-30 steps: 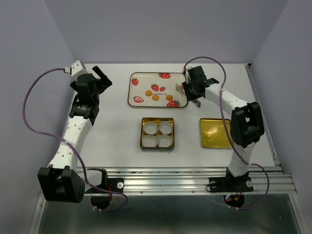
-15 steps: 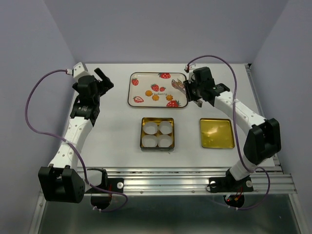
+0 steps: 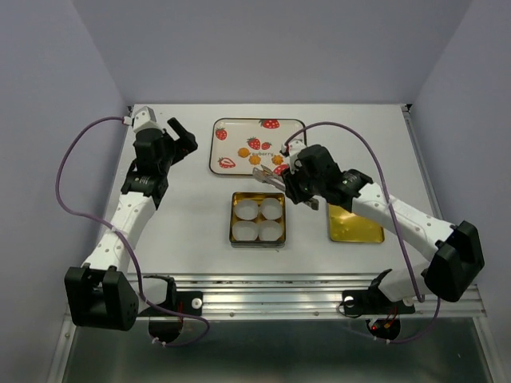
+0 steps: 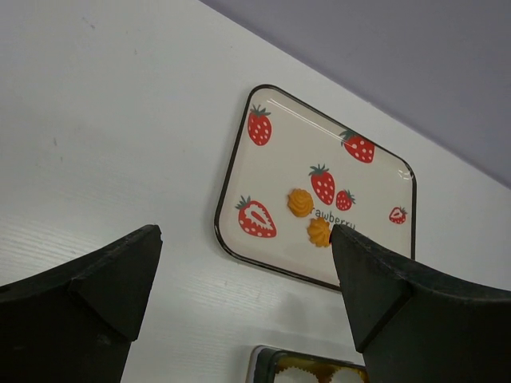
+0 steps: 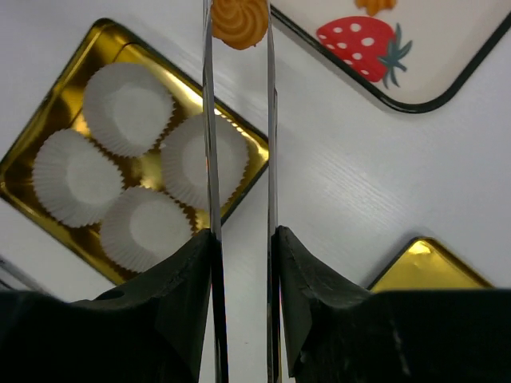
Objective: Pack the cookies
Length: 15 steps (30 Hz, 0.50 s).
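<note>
My right gripper (image 3: 297, 182) (image 5: 239, 235) is shut on a pair of metal tongs (image 5: 208, 120). The tongs pinch one orange-yellow cookie (image 5: 239, 21) at their tips (image 3: 261, 173), above the table between the strawberry tray (image 3: 220, 144) and the gold tin (image 3: 234, 215). The tin holds four empty white paper cups (image 5: 128, 108). Other cookies (image 3: 243, 152) (image 4: 300, 202) lie on the tray (image 4: 239, 159). My left gripper (image 3: 180, 136) (image 4: 243, 239) is open and empty, left of the tray.
The gold tin lid (image 3: 356, 227) lies flat right of the tin, partly under my right arm. Its corner shows in the right wrist view (image 5: 427, 267). Grey walls enclose the table on three sides.
My right arm swung from the tray's right edge toward the front left, carrying the cookie in the tongs to the tin's far edge. My left gripper shifted slightly right.
</note>
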### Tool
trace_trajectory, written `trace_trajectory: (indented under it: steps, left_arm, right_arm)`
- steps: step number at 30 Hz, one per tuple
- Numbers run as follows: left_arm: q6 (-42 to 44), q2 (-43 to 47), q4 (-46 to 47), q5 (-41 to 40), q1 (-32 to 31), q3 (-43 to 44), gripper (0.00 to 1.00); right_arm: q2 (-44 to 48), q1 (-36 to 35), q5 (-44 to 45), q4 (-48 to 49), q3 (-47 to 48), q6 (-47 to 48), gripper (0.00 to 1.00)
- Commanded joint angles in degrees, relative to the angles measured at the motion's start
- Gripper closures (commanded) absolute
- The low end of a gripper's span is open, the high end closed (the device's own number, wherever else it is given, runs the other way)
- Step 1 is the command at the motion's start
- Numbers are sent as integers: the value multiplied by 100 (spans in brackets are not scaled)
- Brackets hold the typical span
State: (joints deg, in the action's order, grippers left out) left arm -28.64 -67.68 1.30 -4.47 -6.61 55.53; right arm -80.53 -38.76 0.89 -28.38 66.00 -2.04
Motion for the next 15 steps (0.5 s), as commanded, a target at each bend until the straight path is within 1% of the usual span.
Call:
trace_trajectory:
  steps: [1,5,15]
  left_arm:
    - [-54,88,292,113,-173,-130,1]
    - [-45,80,266,43,-323,-121,1]
    - [-62,194,160,-107,-561,-147,1]
  right_arm:
    - [415,-604,158,43,-121,-366,67]
    - [626,-965,192,-88,-263,-525,66]
    - [872,-1221,773,-704,-465,-877,66]
